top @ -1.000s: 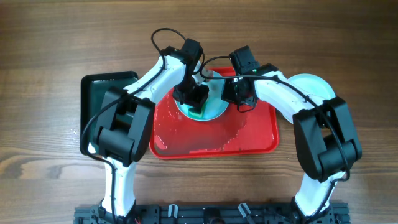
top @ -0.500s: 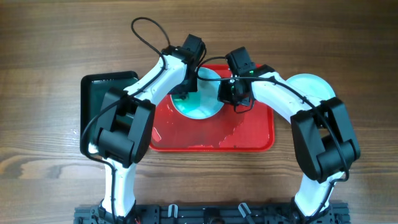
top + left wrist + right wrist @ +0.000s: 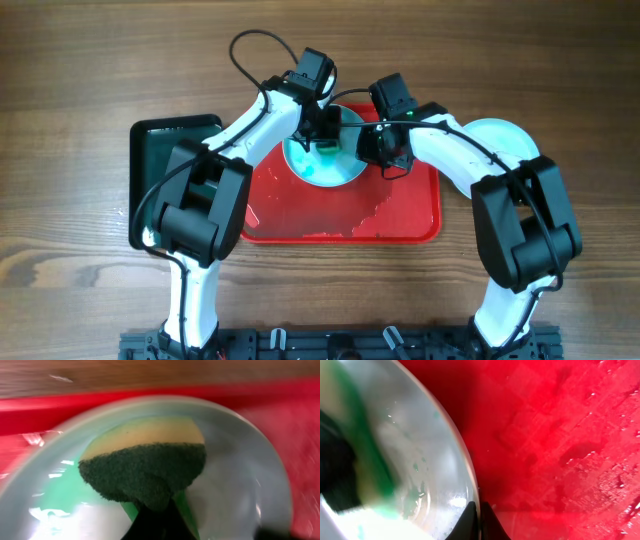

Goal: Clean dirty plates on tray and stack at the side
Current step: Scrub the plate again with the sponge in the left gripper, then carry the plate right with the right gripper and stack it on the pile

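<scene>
A pale mint-blue plate (image 3: 322, 168) with green smears sits at the back middle of the red tray (image 3: 400, 215). My left gripper (image 3: 322, 135) is shut on a yellow and dark green sponge (image 3: 145, 462), which presses on the plate (image 3: 235, 485). My right gripper (image 3: 372, 152) is shut on the plate's right rim (image 3: 465, 480), with the wet tray (image 3: 560, 435) beside it. Another pale plate (image 3: 500, 137) lies on the table right of the tray, partly hidden by my right arm.
A smaller black tray (image 3: 160, 150) lies left of the red tray. Clear water wets the red tray's front half. Bare wooden table (image 3: 80, 70) surrounds both trays.
My left gripper and the sponge have shifted over the plate, from its front toward its back. The red tray and plate have shifted slightly. My right gripper stays on the rim.
</scene>
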